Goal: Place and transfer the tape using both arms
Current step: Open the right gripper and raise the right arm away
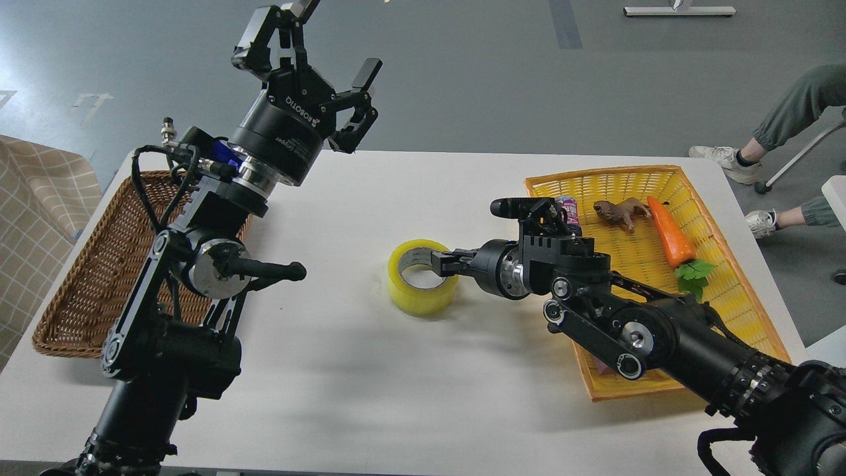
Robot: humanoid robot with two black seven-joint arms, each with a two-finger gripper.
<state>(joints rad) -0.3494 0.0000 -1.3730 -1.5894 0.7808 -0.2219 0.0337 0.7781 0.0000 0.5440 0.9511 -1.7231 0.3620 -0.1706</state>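
Observation:
The tape (419,293), a yellowish translucent roll with a grey core, sits on the white table (370,383) near its middle, hole facing up. My right gripper (441,261) reaches in from the right at table height. Its fingers sit over the roll's right rim, one dipping into the core, and look shut on that wall. My left gripper (316,47) is held high above the table's far left part, fingers spread open and empty, well away from the tape.
A brown wicker basket (79,277) stands at the table's left edge, partly behind my left arm. A yellow basket (661,177) at the right holds a small can (568,208), a brown toy animal (620,211) and a toy carrot (669,231). A seated person's legs (786,119) are at far right.

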